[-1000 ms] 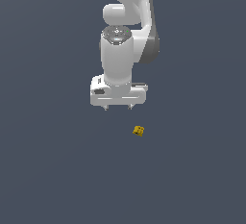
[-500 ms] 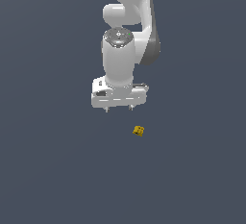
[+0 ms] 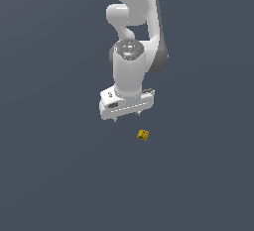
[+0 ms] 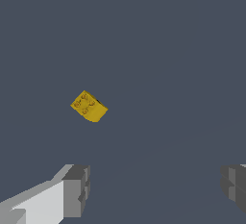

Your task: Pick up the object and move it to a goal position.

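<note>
Counting one arm, one gripper (image 3: 128, 119), one yellow-orange block (image 3: 143, 135). Fingers (image 4: 77, 190) spread wide in wrist view, nothing btwn them, touching nothing. Block sits on the dark grey surface (image 3: 54, 175), apart from the gripper, just off toward the exterior view's right & lower, w/ small dark marks on its faces.

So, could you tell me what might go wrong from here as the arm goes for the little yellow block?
The yellow block is far smaller than the gripper, so a slight misalignment could knock it away rather than pinch it. In the wrist view the block sits off to one side of the open fingers, not between them, and looks rotated relative to them, so closing without re-centering and turning would probably miss or catch a corner.
</note>
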